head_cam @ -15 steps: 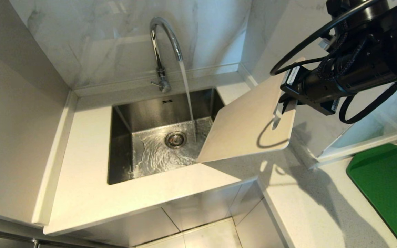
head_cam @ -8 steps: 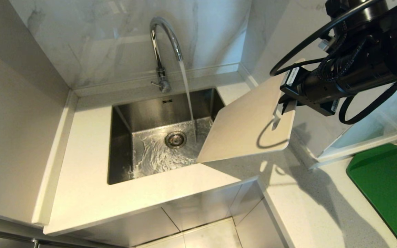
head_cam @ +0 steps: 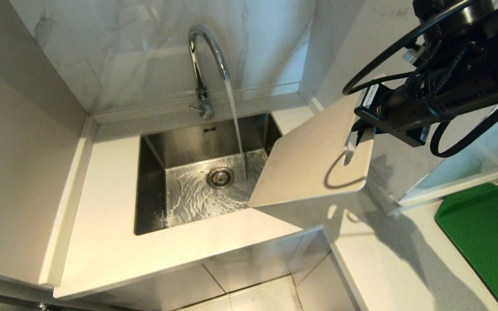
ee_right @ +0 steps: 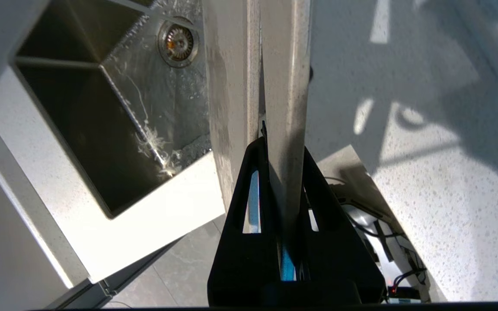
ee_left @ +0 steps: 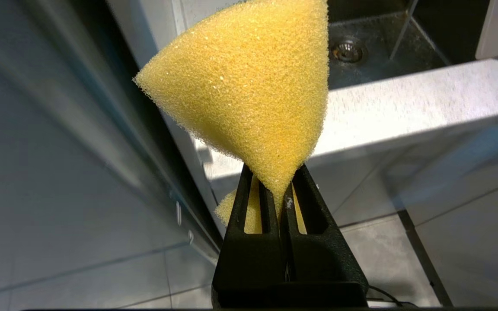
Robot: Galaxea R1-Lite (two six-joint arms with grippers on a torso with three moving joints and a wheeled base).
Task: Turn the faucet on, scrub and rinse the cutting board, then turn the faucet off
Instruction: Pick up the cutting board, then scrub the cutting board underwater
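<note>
— Yellow, spongy, pinched to a cone: that is the sponge (ee_left: 249,86) in the left wrist view. How is it held?

— The left gripper (ee_left: 280,190) has its two black fingers (ee_left: 249,207) squeezed nearly together on the sponge's narrow end, with the wide end fanning out beyond them. It is held well above counter height, in front of the pale counter (ee_left: 404,108), and does not appear in the head view.

— And moving rightward across the head view?

— First the white counter (head_cam: 102,207), then the steel sink (head_cam: 154,190) sunk into it, with the drain (head_cam: 220,177) in its wet floor. Behind the sink stands the faucet (head_cam: 203,52), its arched chrome spout pouring a steady stream of water (head_cam: 236,121) that lands just right of the drain. The small lever sticks out to the left at its base.

— Where is the cutting board (head_cam: 314,160)?

— Right of the stream and apart from it, tilted, with its lower left corner hanging over the sink's right side and its upper end raised over the counter. The water falls beside it, not on it.

— Who holds it?

— The right gripper (head_cam: 357,138), coming in from the upper right. Its fingers are clamped close on the board's upper right edge; the right wrist view shows the thin board (ee_right: 257,86) edge-on, wedged between the two black fingers (ee_right: 249,194).

— Farthest right?

— A green mat (head_cam: 486,242) on the speckled counter.
</note>
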